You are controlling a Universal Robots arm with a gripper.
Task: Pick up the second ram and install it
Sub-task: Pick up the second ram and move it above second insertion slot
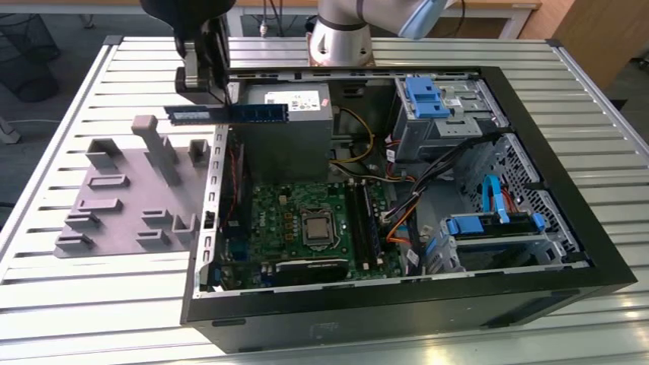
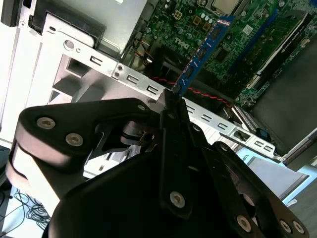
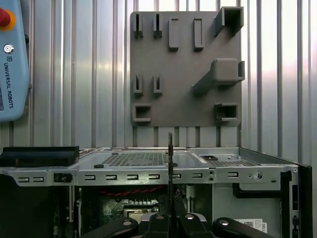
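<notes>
— RAM stick (image 2: 203, 52): pinched flat face to flat face in the gripper (image 2: 171, 101), jaws closed on it, nothing else in the grip.

— Held where along its length?

— Near the middle, going by the exterior view, with board showing on either side of the gripper. Seen edge-on in the first wrist view, thin as a blade.

— Likely to handle how?

— Light and stiff, probably, yet fragile: a thin board with small chips and presumably contacts along one long edge. Best taken by the faces or the short ends, away from that edge. No twisting, no side load.

— And beyond the fingers?

— Hangs in the air over the slotted side rail (image 3: 124, 176) of the computer case (image 1: 406, 312), touching nothing. Lower, inside the case, sits the green motherboard (image 1: 294, 213) with its CPU socket (image 1: 318, 226). Just past the socket, toward the exterior view's right, run the black memory slots (image 1: 362, 217). Well apart from those slots.

— Anything outside the case?

— The grey fixture (image 1: 121, 198), flat on the slatted table (image 1: 102, 304), on the exterior view's left.

— Seated, then?

— Not yet. Carried, not installed. Hard to judge the slots' contents from here.
</notes>
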